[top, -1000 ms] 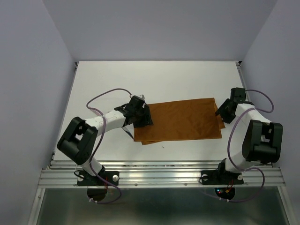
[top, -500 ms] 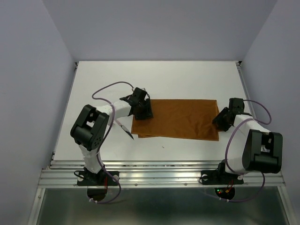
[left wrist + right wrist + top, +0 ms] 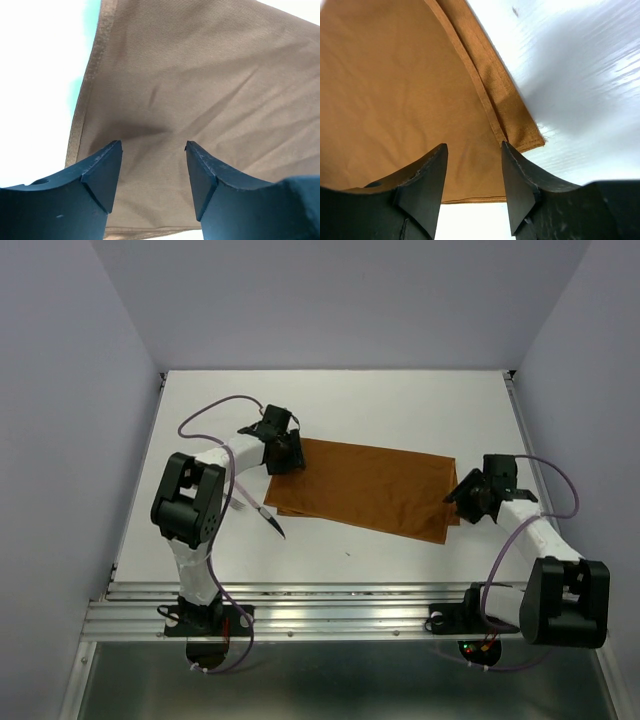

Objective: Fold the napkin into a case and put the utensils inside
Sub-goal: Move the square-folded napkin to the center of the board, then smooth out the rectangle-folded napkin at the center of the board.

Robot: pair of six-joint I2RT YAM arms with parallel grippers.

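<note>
Napkin [image 3: 365,490] cloth, rust-orange and doubled over into a long rectangle, lies flat on the white table [image 3: 350,410], slanting from far left down to near right.

The left gripper [image 3: 285,452] sits at its far left corner and the right gripper [image 3: 470,495] at its right end. From above, both black heads cover the cloth edges beneath them, and whether the fingertips touch the fabric cannot be told.

One utensil [image 3: 270,521], a thin silver piece with a dark pointed end, lies on the table just off the napkin's near left corner. Its upper end is hard to make out beside the left arm [image 3: 190,505]. No other cutlery can be made out.

The left wrist view shows what the overhead one does not. The left gripper [image 3: 152,147] has its jaws apart with nothing between them, and softly creased cloth with a hemmed left edge fills the space beyond.

In the right wrist view the right gripper [image 3: 472,147] is likewise spread and holds nothing. There, two hemmed edges run side by side down to the napkin's corner [image 3: 535,142], showing two stacked layers. The fingers [image 3: 422,180] are cut off by the bottom of that view.
</note>
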